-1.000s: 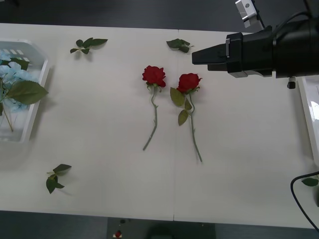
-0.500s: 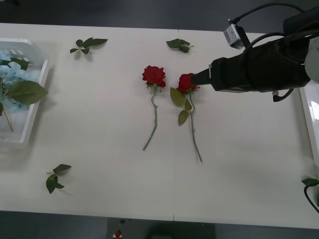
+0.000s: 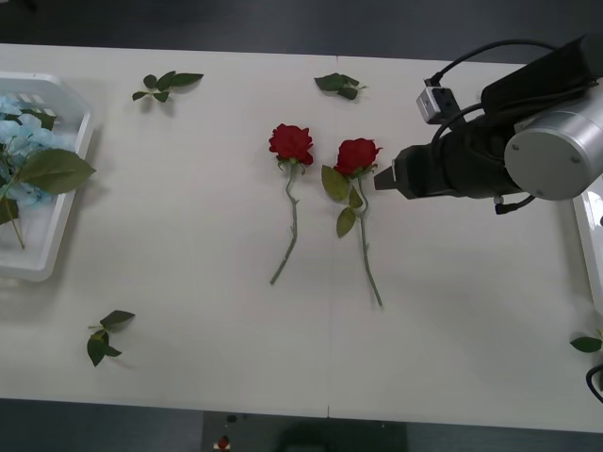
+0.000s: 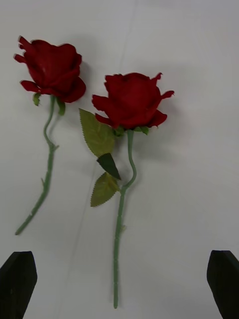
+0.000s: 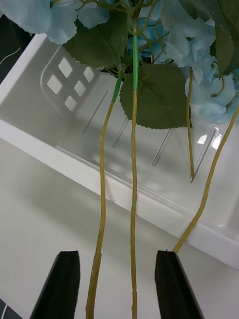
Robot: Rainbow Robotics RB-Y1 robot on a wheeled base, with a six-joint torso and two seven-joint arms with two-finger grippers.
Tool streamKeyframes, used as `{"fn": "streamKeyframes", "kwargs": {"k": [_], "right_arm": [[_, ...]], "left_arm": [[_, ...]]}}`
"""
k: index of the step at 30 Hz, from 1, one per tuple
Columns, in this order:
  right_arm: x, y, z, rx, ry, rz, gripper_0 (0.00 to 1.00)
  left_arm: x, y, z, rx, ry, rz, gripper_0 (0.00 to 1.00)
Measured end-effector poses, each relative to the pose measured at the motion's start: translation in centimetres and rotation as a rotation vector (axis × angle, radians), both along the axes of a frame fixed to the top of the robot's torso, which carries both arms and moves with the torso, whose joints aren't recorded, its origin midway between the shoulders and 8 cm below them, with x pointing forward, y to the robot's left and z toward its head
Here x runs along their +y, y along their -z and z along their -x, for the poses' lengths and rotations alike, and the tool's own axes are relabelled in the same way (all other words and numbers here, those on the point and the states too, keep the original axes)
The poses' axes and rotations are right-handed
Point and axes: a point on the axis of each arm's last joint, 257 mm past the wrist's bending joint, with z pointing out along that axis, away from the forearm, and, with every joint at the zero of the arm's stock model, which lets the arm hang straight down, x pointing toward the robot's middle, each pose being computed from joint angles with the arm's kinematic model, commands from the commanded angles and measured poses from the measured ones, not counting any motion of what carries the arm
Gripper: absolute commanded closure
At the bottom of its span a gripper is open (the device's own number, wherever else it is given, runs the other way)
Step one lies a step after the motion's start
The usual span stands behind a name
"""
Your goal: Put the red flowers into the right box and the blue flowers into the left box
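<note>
Two red flowers lie side by side mid-table, one (image 3: 291, 143) left of the other (image 3: 357, 155), stems toward me. My right gripper (image 3: 380, 177) hovers just right of the right-hand bloom. In the right wrist view it stands open (image 4: 119, 284) over that rose's stem (image 4: 132, 99), the other rose (image 4: 52, 67) beside it. The blue flowers (image 3: 24, 141) lie in the left box (image 3: 66, 202). My left gripper (image 5: 117, 286) is open, with two of their stems (image 5: 133, 149) running between its fingers over the box wall (image 5: 74, 159). The right box (image 3: 589, 226) shows at the right edge.
Loose green leaf sprigs lie at the back left (image 3: 168, 83), back middle (image 3: 337, 85), front left (image 3: 105, 336) and front right edge (image 3: 586, 344). A cable loops above my right arm (image 3: 471, 56). The table's front edge runs well below the stems.
My right arm has swung down and in, bringing the gripper from above the back of the table to just beside the right-hand rose. A big leaf of the blue flowers shifted slightly.
</note>
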Motion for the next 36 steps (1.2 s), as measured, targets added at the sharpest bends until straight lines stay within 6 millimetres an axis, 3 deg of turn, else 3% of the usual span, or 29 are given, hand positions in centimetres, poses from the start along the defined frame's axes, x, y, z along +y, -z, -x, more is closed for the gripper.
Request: {"fn": "streamKeyframes", "kwargs": {"k": [3,9,14,20,28,32,36], "right_arm": [[-0.7,1.2,-0.8,0.016,0.018,0.045,0.00],[-0.9,2.5,-3.1,0.026,0.059,0.093,0.00],[0.1,3.4,-5.2,-0.005,0.085,0.101,0.00],[1.2,6.1,-6.7,-0.009,0.104,0.120,0.00],[2.0,9.3,-8.3,-0.032,0.106,0.163,0.00],[2.0,10.8,-8.9,-0.035,0.117,0.164,0.00],[2.0,11.7,-9.4,-0.047,0.127,0.158,0.00]], "left_arm": [[-0.2,0.2,0.0,0.004,0.004,0.000,0.07],[-1.5,-0.7,-0.6,-0.031,0.027,0.038,0.03],[-3.7,-4.2,-0.2,-0.106,0.057,0.132,0.01],[-6.5,-8.1,1.6,-0.150,0.123,0.184,0.00],[-13.3,-12.2,3.0,-0.113,0.243,0.245,0.00],[-16.2,-14.1,0.9,-0.147,0.313,0.257,0.00],[-20.5,-15.8,-2.2,-0.202,0.419,0.248,0.00]]}}
